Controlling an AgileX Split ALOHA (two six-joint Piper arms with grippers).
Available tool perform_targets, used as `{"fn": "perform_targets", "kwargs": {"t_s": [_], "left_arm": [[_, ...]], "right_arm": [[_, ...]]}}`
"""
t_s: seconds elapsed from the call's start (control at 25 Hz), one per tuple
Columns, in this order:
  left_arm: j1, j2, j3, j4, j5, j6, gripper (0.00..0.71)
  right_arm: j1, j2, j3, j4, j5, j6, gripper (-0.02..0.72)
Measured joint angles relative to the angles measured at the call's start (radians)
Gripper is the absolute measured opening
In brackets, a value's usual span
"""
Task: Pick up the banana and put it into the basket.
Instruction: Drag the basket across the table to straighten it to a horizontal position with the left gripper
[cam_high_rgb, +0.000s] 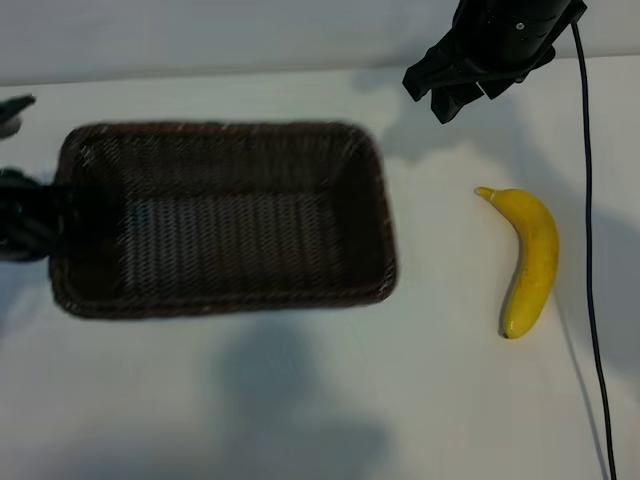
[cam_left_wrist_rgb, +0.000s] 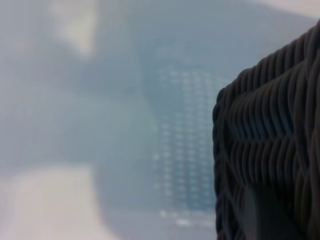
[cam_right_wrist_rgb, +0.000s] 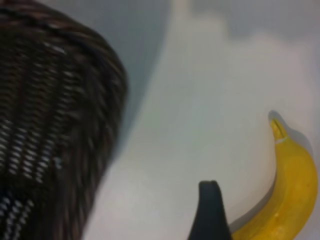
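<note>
- The banana (cam_high_rgb: 527, 258) lies bare on the white worktop (cam_high_rgb: 300, 400) at the right of the scene, well apart from the basket (cam_high_rgb: 225, 300), which fills the left and middle
- Its long axis runs from far to near, gently bowed, with the pale stem tip at the far end turned a little toward the basket and the blunt end nearest the viewer
- The right pincer (cam_high_rgb: 452, 92) hangs above the worktop at the far right, its jaws spread wide and holding nothing; the banana lies nearer than it and slightly to the right, not touching it
- In the right wrist view one dark fingertip (cam_right_wrist_rgb: 210, 210) sits just beside the banana's (cam_right_wrist_rgb: 287, 195) curved body, with the basket's woven wall (cam_right_wrist_rgb: 55, 125) off to the other side
- The left pincer (cam_high_rgb: 20, 215) is at the left edge, against the basket's left end; its jaws stand narrow, and whether they pinch the rim I cannot tell, though the left wrist view shows wicker (cam_left_wrist_rgb: 270, 150) right up against it
- The right arm is plainly the nearer one to the banana, so the pick looks to be its job
- To grasp, the pincer probably has to come nearer and down, closing across the fruit's short width rather than along its length
</note>
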Motion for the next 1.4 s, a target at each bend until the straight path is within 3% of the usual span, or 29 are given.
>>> {"fn": "perform_targets", "kwargs": {"t_s": [0.44, 0.76, 0.88, 0.96, 1.12, 1.2, 1.4], "left_arm": [[0.000, 0.255, -0.112, -0.401, -0.007, 0.452, 0.164], [0.000, 0.393, -0.114, -0.778, -0.008, 0.768, 0.164], [0.000, 0.406, -0.114, -0.843, 0.017, 0.815, 0.177], [0.000, 0.407, -0.115, -0.859, 0.039, 0.818, 0.275], [0.000, 0.407, -0.119, -0.872, 0.068, 0.808, 0.567], [0.000, 0.407, -0.123, -0.873, 0.072, 0.799, 0.610], [0.002, 0.401, -0.123, -0.851, 0.105, 0.789, 0.613]], "right_arm": [[0.000, 0.000, 0.000, 0.002, 0.000, 0.000, 0.538], [0.000, 0.000, 0.000, 0.002, 0.000, 0.000, 0.538], [0.000, 0.000, 0.000, 0.002, 0.000, 0.000, 0.538], [0.000, 0.000, 0.000, 0.002, 0.000, 0.000, 0.538], [0.000, 0.000, 0.000, 0.002, 0.000, 0.000, 0.538], [0.000, 0.000, 0.000, 0.002, 0.000, 0.000, 0.538], [0.000, 0.000, 0.000, 0.002, 0.000, 0.000, 0.538]]}}
